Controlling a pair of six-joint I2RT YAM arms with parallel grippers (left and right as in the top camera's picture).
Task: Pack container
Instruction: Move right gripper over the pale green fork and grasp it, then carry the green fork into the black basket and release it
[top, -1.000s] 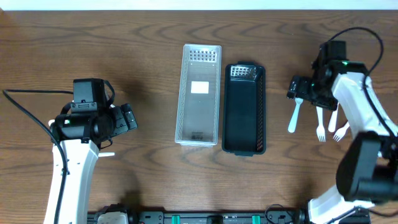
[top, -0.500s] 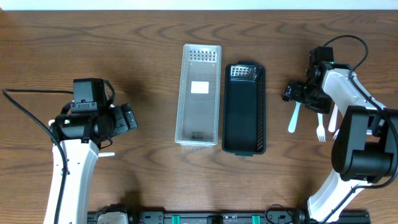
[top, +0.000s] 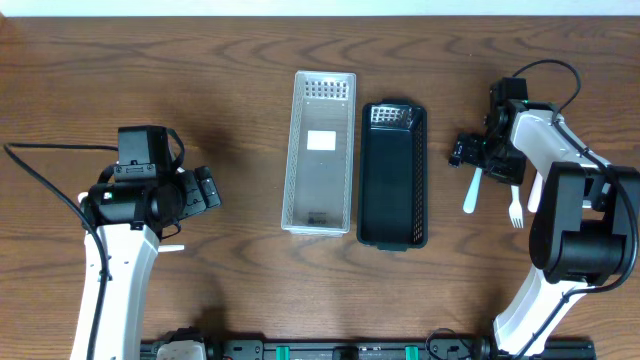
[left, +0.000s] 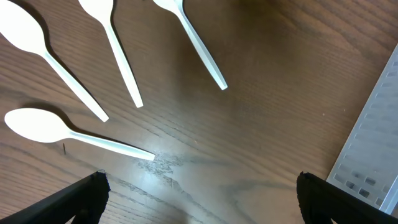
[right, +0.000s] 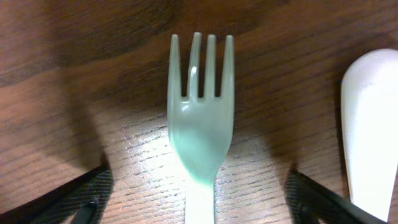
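Glossy white four-tined fork (right: 200, 124) on grained wooden table (right: 62, 93).

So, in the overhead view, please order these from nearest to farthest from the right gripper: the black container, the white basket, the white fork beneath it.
From the right gripper:
1. White fork, right under it, handle sticking out.
2. Black container, toward the table's middle.
3. White basket, beyond the container's far side.

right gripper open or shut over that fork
Open. The right gripper has its fingers wide apart either side of the fork, which lies on the table.
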